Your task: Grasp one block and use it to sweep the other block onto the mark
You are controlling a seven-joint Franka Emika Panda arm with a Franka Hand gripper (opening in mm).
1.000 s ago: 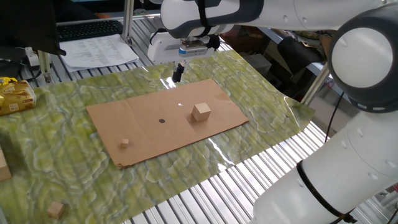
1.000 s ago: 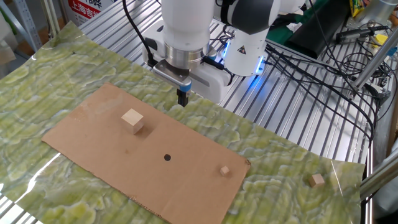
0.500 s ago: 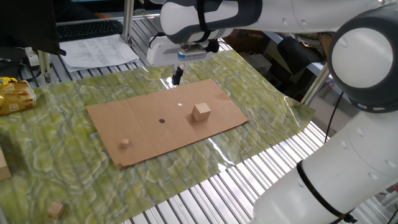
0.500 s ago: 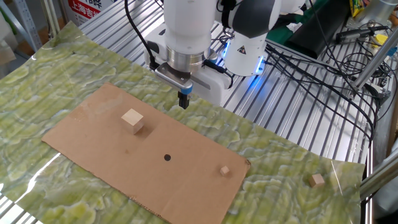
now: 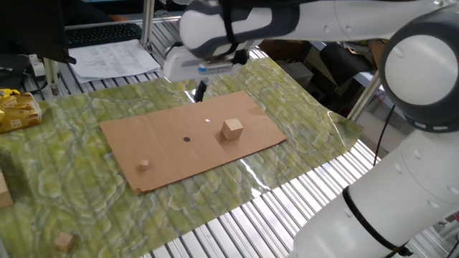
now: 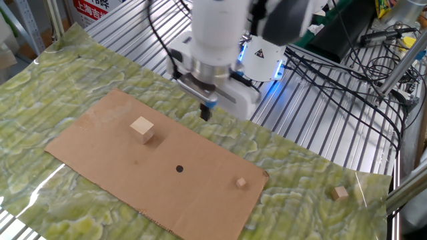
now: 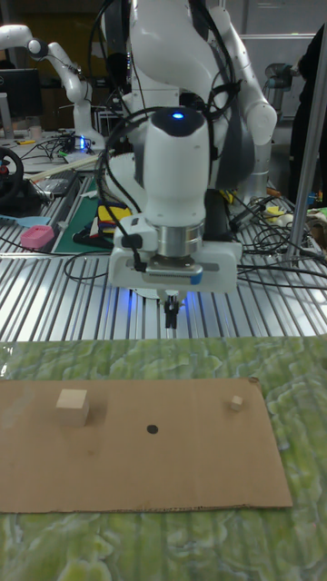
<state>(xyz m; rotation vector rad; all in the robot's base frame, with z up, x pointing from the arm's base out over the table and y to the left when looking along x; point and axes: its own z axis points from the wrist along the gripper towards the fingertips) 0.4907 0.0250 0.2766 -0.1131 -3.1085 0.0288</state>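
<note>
The large tan block rests on the brown cardboard near one end. The tiny block lies near the opposite end. Between them is the black dot mark. My gripper hangs above the cardboard's far edge with its fingers pressed together and nothing in them. It stands clear of both blocks.
A mid-sized tan cube sits off the cardboard on the green patterned mat. A yellow packet and papers lie beyond the mat. Cables and the arm's base stand behind.
The gripper has slid along the cardboard's far edge, away from the large block's end and toward the tiny block's end. Neither block has moved.
</note>
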